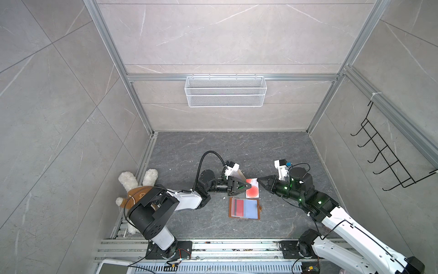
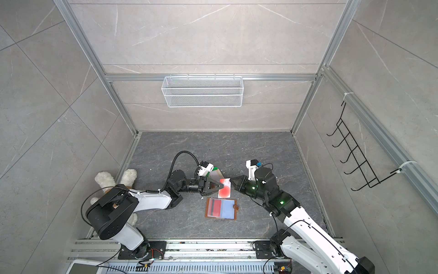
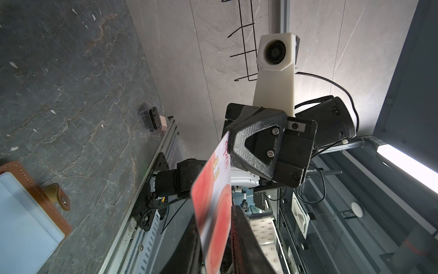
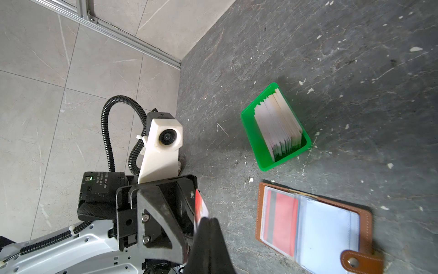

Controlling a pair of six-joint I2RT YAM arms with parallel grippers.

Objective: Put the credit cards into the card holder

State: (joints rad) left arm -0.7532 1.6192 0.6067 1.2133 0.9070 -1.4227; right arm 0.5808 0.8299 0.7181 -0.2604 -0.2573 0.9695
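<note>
- A plush toy (image 1: 132,182) lies at the left edge of the table (image 1: 189,147), partly under the left arm.
- The left arm stretches toward the middle with its forearm low, and the left gripper (image 1: 247,186) points right. Its jaws stand close together, one on each face of the credit card (image 1: 253,191). I cannot tell whether they clamp it.
- Behind that wrist stands a green tray (image 4: 248,132) with a stack of cards (image 4: 277,123) on edge inside.
- The card holder (image 1: 251,210) lies open and flat on the table, tan leather, with its strap (image 1: 259,208) at the right. A red card (image 4: 282,220) with a dark stripe sits in its left sleeve.
- The credit card hangs between the two grippers, just behind the holder. Its long axis runs near to far and its face is up, whitish-pink with a red-orange round blot.
- The right arm bends in from the right, and the right gripper (image 1: 259,179) points left. Its jaws are fully closed on the card's right edge.
</note>
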